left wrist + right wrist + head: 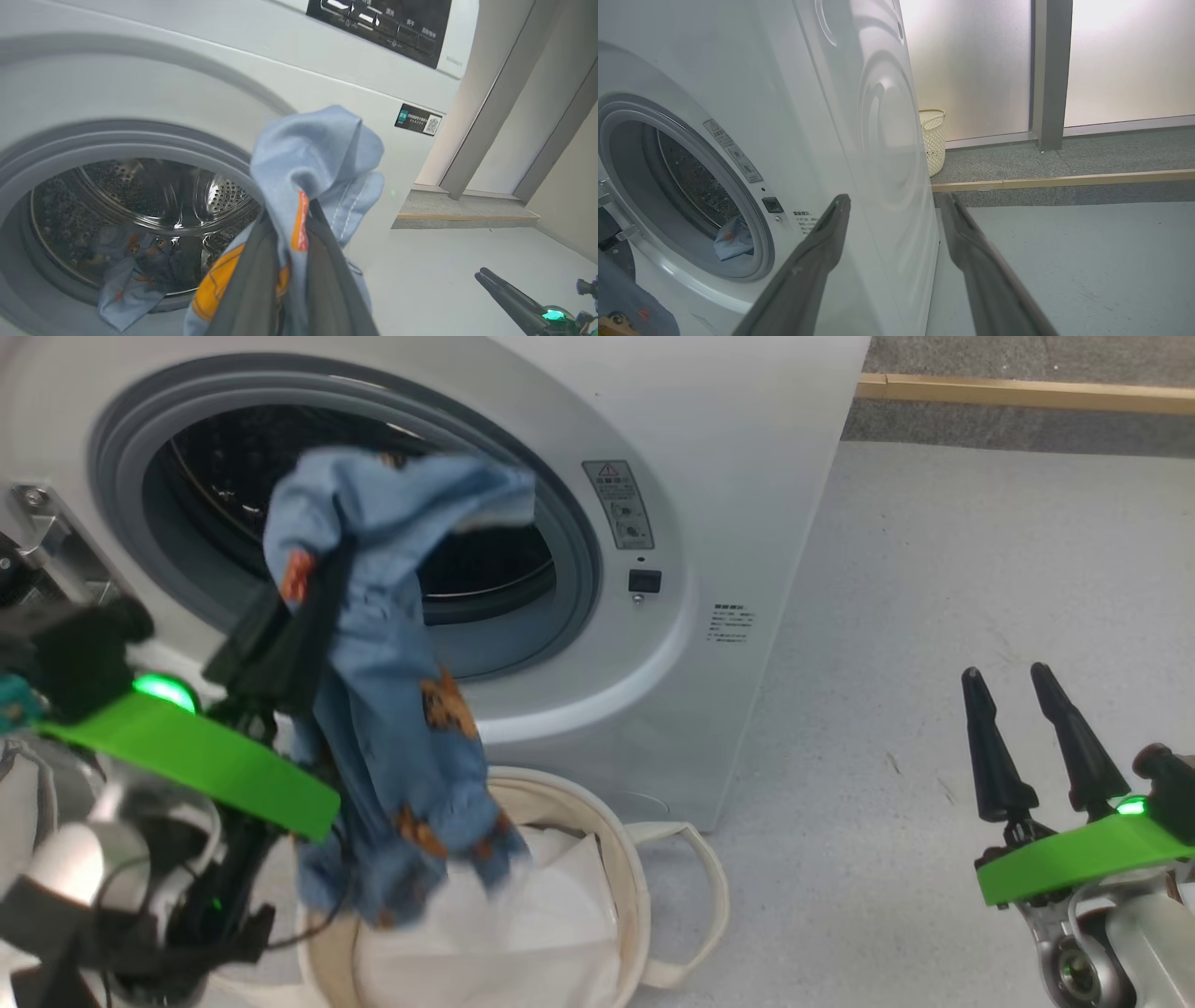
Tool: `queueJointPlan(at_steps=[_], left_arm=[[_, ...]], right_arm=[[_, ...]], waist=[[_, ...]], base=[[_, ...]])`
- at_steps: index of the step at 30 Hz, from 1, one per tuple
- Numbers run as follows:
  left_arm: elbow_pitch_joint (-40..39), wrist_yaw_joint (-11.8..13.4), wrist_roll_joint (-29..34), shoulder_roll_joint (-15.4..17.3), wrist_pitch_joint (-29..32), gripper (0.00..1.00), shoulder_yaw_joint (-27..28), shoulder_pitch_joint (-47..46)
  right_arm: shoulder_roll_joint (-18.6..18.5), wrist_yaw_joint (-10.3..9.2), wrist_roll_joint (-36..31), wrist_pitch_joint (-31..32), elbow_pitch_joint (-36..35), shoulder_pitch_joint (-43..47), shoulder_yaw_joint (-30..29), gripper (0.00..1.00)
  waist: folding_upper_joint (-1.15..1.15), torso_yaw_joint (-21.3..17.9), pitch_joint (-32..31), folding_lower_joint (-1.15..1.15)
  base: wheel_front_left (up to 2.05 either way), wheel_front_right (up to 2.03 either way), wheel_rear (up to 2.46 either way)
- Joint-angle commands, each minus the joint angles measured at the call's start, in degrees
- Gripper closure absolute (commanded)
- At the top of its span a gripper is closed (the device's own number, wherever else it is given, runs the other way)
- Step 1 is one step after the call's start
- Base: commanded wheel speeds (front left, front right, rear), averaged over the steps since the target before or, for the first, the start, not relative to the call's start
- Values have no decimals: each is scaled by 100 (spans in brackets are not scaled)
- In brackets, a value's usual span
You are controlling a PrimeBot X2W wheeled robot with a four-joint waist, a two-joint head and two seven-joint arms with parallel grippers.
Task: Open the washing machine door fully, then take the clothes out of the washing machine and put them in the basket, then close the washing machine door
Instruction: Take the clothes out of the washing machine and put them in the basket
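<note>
As clothes [392, 709] dangle, their hem overhangs basket [633, 882] rim.

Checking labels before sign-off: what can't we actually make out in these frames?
Left gripper fingertips: left wrist view, wrapped in the clothes.
Basket contents: head view, covered by hanging clothes, cut by bottom edge.
Fabric in the drum: left wrist view; whether it joins the held clothes is hidden by them.
Warning label text: head view, too small.
</note>
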Motion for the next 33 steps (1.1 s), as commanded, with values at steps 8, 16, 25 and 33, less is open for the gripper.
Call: queueJointPlan(at_steps=[8,16,25,33], left_arm=[[689,-55,-166,-10,-253,100,72,611],[3030,-671,-136,-537,-838,100,-362,663],[5742,-1256,102,-1216,-1503,100,-769,-71],[7577,-1490,56,-1782,-1612,100,-1125,-610]], right_arm=[[-108,43,87,-71,-126,-130,212,0],[-181,43,131,-71,-100,-249,257,0],[-355,43,97,-71,-164,-400,266,0],[-425,43,82,-71,-198,-525,196,0]], waist=[[0,-197,154,0],[0,-505,350,0],[0,-851,788,0],[0,-1149,1027,0]], base=[[0,0,0],[0,0,0],[0,0,0],[0,0,0]])
